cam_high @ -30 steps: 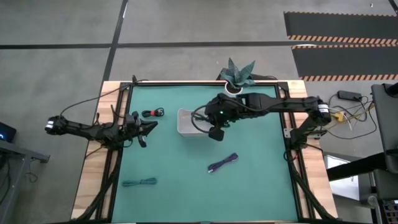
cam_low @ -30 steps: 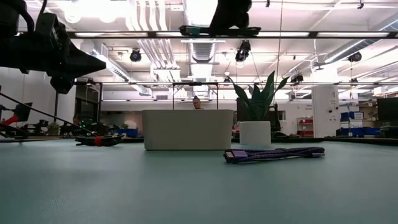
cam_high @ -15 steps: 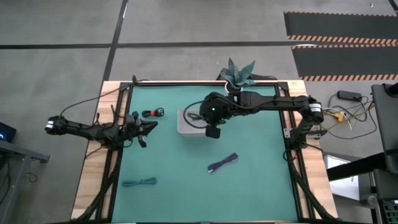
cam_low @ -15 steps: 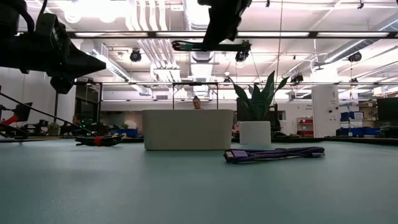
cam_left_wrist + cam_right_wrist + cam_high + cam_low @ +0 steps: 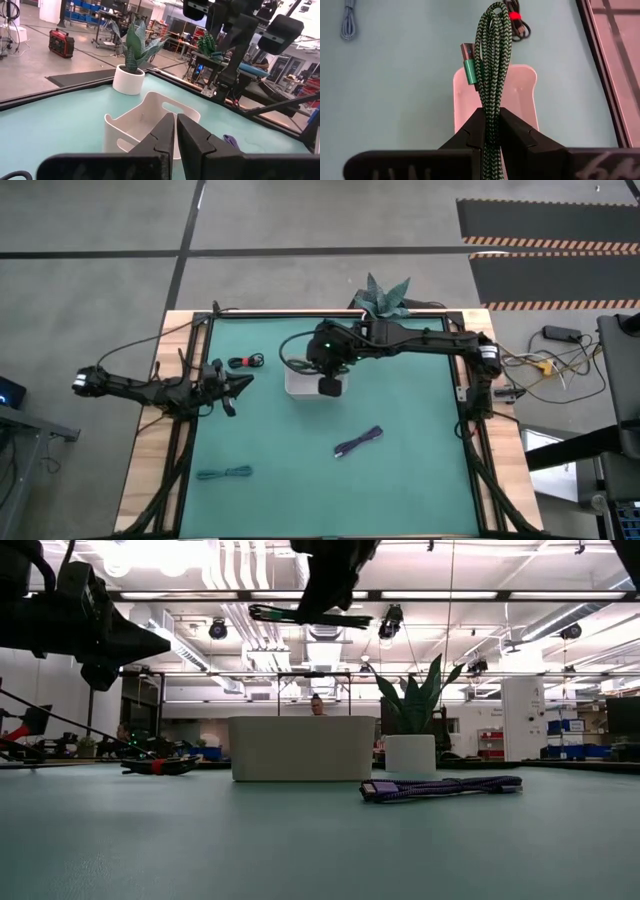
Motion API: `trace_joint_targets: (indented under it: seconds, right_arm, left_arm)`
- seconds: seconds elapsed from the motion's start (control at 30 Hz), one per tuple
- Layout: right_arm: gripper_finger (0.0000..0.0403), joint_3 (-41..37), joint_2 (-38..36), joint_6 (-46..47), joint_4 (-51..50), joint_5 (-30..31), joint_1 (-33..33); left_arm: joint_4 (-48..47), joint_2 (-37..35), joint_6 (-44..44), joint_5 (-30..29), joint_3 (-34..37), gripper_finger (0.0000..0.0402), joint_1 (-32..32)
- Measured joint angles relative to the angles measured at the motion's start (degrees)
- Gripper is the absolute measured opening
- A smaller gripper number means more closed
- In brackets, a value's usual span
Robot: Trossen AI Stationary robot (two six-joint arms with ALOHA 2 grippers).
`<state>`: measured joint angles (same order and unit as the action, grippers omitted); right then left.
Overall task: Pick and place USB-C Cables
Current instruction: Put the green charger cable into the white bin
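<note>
High view: right gripper (image 5: 329,386) hangs over the white tray (image 5: 296,385), arm stretched across from the right side. Left gripper (image 5: 232,388) waits by the table's left edge, near the red-and-black cable (image 5: 244,361). Purple cable (image 5: 359,441) lies mid-mat, teal cable (image 5: 224,473) toward the front left corner, both well apart from the tray.

Low view: dark green cable (image 5: 295,616) hangs in the air above the tray (image 5: 302,748), sticking out sideways from the right gripper. Purple one (image 5: 440,786) flat on the mat in front.

Left wrist view: left fingers (image 5: 165,136) pressed together w/ nothing between them, tray (image 5: 150,119) ahead.

Right wrist view: right gripper (image 5: 492,122) clamped on the green bundle (image 5: 489,60) around its middle, tray (image 5: 520,95) right below.

Handling, imo: braided, light, floppy, so the ends droop (the plug end already juts to one side). Pinching mid-bundle across all the loops looks like the right spot; grab one strand and it'd prob unravel.
</note>
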<state>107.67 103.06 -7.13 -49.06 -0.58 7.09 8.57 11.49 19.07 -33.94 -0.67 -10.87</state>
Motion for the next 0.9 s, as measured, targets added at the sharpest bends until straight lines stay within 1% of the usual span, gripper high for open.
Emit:
trace_joint_targets:
  seconds: [0.23,0.5,0.9]
  right_arm:
    - [0.0029,5.5,5.33,-4.5,-1.82,-1.04,0.4]
    - [0.0029,7.71,9.58,-7.23,-3.94,-0.98,1.21]
    - [0.0029,8.01,10.57,-10.2,-4.72,-0.96,2.71]
  left_arm:
    - [-0.02,0.0,0.02,-0.06,0.0,0.0006,-0.01]
    - [-0.02,0.1,0.02,-0.04,0.0,0.0006,-0.02]
    - [-0.04,0.11,0.02,-0.02,0.04,0.0006,-0.02]
